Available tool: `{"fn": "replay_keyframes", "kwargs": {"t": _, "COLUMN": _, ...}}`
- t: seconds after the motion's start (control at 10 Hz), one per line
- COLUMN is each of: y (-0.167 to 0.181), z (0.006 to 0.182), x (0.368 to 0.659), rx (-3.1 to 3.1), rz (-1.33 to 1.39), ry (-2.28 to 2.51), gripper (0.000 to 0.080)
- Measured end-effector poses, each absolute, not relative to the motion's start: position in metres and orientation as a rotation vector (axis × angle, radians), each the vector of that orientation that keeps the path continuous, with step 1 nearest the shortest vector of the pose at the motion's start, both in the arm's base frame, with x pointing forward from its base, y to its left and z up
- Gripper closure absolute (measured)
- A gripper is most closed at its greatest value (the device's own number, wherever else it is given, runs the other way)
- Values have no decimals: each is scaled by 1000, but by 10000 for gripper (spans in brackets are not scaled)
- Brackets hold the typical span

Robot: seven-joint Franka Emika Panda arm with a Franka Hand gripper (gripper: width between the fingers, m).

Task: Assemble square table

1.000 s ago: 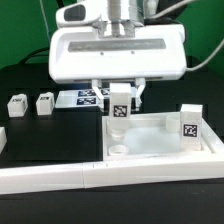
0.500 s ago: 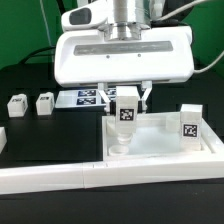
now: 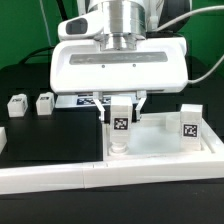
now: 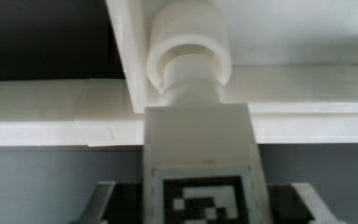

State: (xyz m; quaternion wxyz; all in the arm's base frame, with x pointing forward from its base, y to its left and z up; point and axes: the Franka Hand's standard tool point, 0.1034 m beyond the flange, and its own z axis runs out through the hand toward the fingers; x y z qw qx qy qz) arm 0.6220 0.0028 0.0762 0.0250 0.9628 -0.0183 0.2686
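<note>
The gripper (image 3: pixel 121 112) pinches one held leg (image 3: pixel 121 128) upright between its fingers (image 3: pixel 107 108), with the tag facing the exterior camera. The leg's lower end is at the corner socket (image 3: pixel 118 151) of the square table slab (image 3: pixel 165 143), at 8 o'clock from the slab's centre; whether it is fully seated cannot be told. A second leg (image 3: pixel 189 124) stands on the slab at 3 o'clock. A third leg (image 3: pixel 43 102) and a fourth leg (image 3: pixel 17 104) rest on the table, close together at 9 o'clock of the gripper.

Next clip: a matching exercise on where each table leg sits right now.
1. leg at exterior view's far left
2. leg at exterior view's far right
3. centre leg

A. upright on the square slab
B. shut in the gripper over the slab's corner
C. on the black table beside another leg

Pairs: 1-C, 2-A, 3-B
</note>
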Motion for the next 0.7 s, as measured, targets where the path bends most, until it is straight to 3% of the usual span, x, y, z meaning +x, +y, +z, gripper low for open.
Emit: {"fn": "replay_keyframes", "kwargs": {"t": 0.7, "y": -5, "z": 64, "x": 618, "rx": 2940, "rz": 889, "ry": -58, "gripper": 514}}
